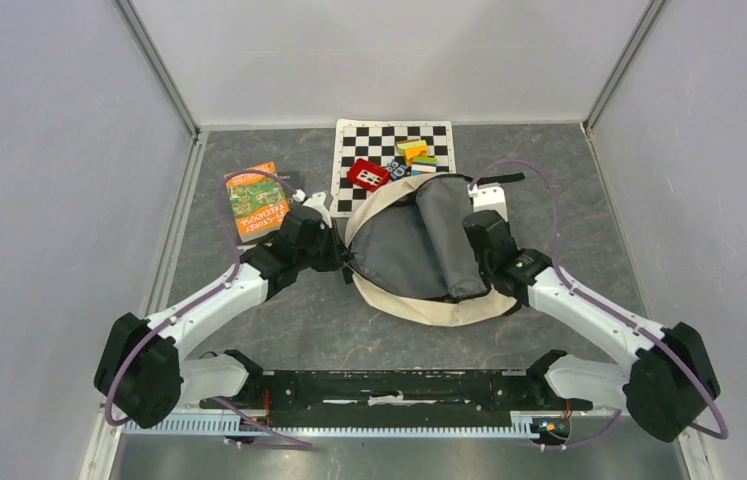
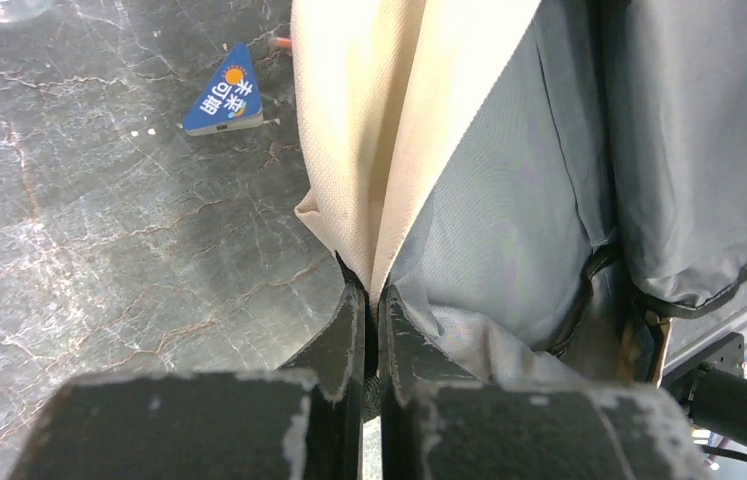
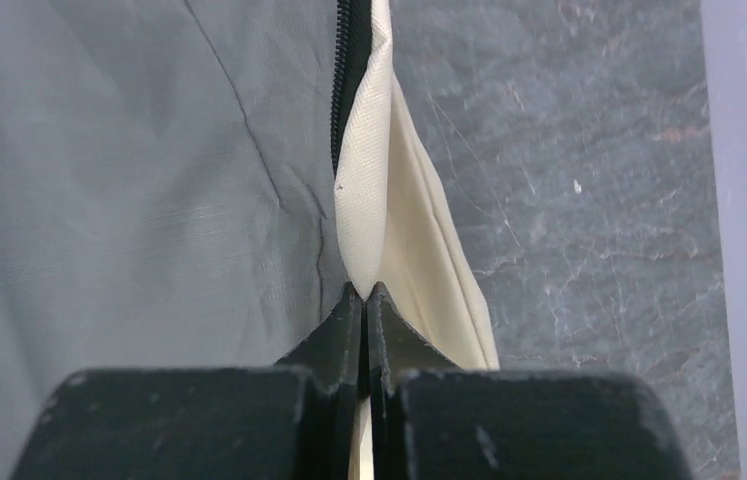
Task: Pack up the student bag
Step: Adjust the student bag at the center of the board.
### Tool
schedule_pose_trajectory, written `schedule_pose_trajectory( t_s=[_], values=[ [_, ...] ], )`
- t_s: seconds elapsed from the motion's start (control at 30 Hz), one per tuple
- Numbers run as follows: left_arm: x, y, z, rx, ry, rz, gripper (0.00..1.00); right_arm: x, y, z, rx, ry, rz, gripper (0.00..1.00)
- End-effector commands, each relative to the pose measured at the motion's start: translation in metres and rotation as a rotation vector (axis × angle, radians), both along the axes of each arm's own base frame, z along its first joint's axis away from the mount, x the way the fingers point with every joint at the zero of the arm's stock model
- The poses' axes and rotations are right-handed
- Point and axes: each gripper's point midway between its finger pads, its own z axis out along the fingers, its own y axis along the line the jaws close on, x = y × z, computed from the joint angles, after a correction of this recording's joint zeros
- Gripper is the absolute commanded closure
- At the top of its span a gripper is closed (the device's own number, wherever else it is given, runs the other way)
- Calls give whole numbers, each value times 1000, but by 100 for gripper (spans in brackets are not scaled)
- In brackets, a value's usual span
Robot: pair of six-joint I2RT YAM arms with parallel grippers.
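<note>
At left of centre, the book [image 1: 254, 200] lies on the table [image 1: 329, 320] beside the left pincer [image 2: 369, 290], clamped on the rim of the bag [image 1: 414, 250], which lies open mid-frame. The right pincer [image 3: 364, 290] is clamped on its zipper edge. The mouth looks spread for loading; next, one pincer must release to fetch something. Bare table flanks the bag; walls close both sides.

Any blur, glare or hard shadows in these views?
Top external: even light, sharp, no glare on the bag. Left wrist: near fingers soft, bag throws a soft shadow on the table. Right wrist: fingers slightly soft, bag fabric crisp, no glare.
</note>
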Motion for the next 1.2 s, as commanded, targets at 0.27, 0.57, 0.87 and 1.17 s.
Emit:
schedule_pose_trajectory(
  t_s=[0.27,0.57,0.87,1.17],
  values=[
    [-28,5,-18,-6,46,-67,98,3,-11,-74,44,221,21,88],
    [-28,-13,26,-111,-17,-135,98,-5,-14,-38,78,161,35,25],
    [-27,-16,32,-124,-20,-144,98,-16,34,15,273,99,293,3],
    [-23,-16,31,-113,-18,-131,98,-26,94,54,358,11,533,4]
  ],
)
